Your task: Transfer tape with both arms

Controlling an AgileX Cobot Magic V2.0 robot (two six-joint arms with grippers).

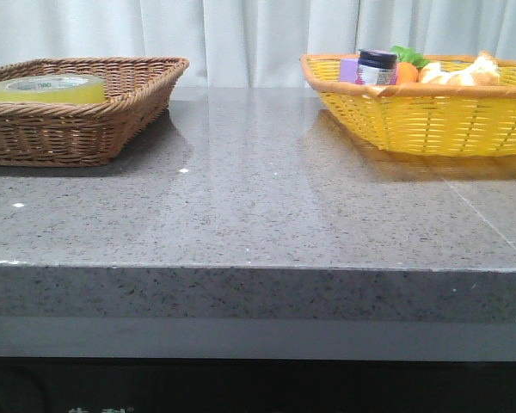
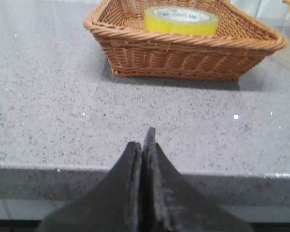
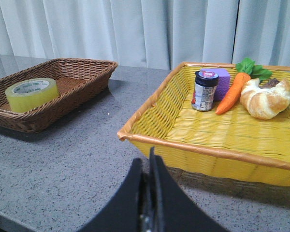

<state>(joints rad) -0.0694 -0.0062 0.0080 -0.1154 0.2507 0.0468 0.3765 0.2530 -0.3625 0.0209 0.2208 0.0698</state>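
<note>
Grey speckled worktop (image 1: 258,198), backed by pale curtains (image 1: 241,34), is shared by two baskets, the tape (image 2: 181,20) laid flat in the brown basket (image 2: 183,53), well apart from both jaws, which are pressed together.

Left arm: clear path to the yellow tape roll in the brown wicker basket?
Probably yes. The translucent yellow tape roll lies flat and alone in the brown wicker basket, only bare grey countertop between. The left hand is shut, so it must open first.
</note>
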